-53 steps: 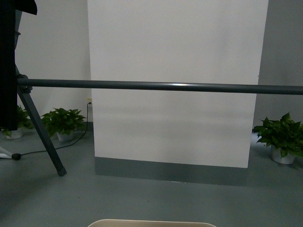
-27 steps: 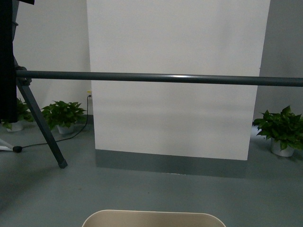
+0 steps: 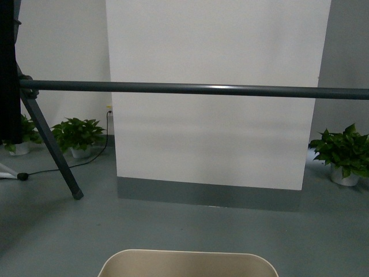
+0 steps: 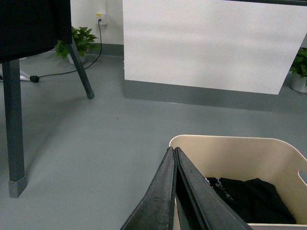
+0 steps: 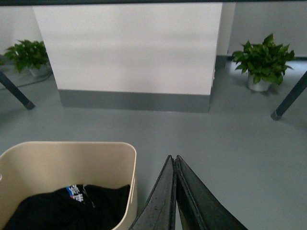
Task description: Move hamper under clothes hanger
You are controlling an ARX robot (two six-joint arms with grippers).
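Plenty of bare grey floor lies between the hamper and the white wall panel at 12 o'clock in front view; nothing sits on that stretch. Hamper's far rim shows only at 6 o'clock, frame bottom, centred btwn the arms. Clothes hanger bar runs horizontal across the whole front view, above and beyond the hamper rim. Its slanted leg plants on the floor at 9 o'clock; another leg foot shows at 2 o'clock in right wrist view. Something black hangs at the bar's left end.

Around: potted plants at 9 o'clock and at 3 o'clock, both back by the wall, well clear of the hamper. A black cable trails on the floor near the left plant. Grey baseboard strip at the panel's foot.

Hamper: beige plastic, rounded corners, rolled rim; slot handle notch visible on one side wall in left wrist view. Dark clothing lies inside, w/ a small printed patch seen in right wrist view.

Left gripper: fingers pressed together, just beside the hamper's corner rim; can't tell if touching it. Right gripper: fingers likewise pressed together, just outside the hamper's wall, nothing held.
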